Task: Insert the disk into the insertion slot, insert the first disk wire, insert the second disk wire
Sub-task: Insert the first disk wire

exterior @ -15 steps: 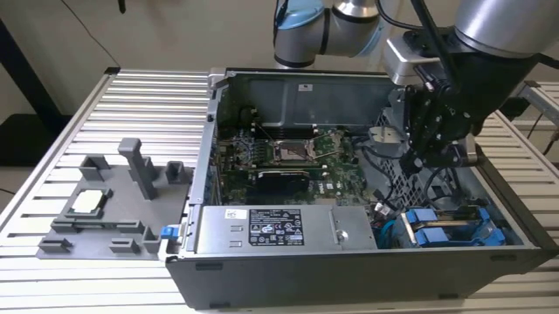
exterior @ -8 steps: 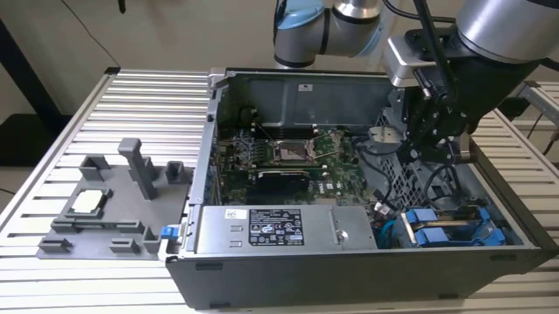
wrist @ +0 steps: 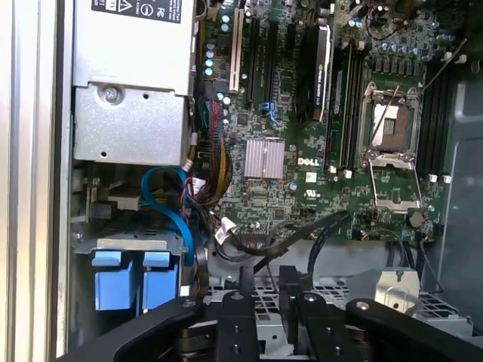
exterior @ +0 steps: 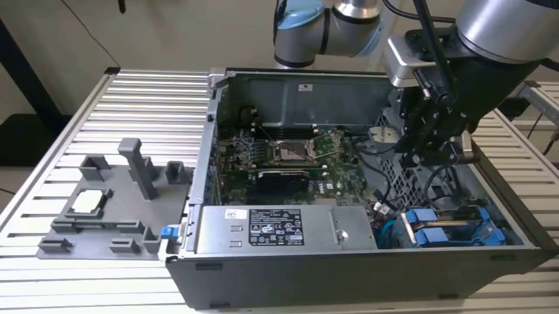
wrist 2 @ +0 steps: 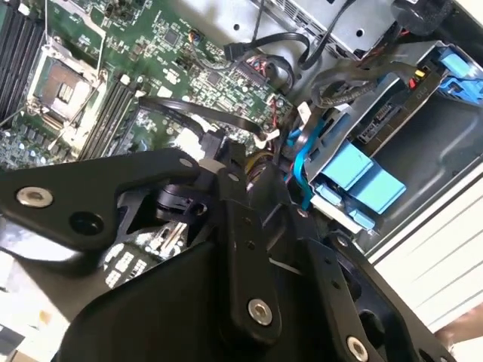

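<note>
Evidently the first-wire step was in hand: disk seated, wire end near the gripper.

The disk (exterior: 447, 229), in its blue carrier, sat inside the insertion slot (wrist: 128, 243) at the case corner on the exterior view's right, just beside the power-supply box (exterior: 271, 229), so seating looked done. Above it the gripper (exterior: 428, 160) hung inside the case and seemed slightly open beside a black flat wire (wrist: 303, 239) that ran back over the motherboard (wrist: 264, 113). Plugging it would call for squaring the connector to the disk's port and passing clear of the blue cable (wrist: 177, 219) nearby.
</note>
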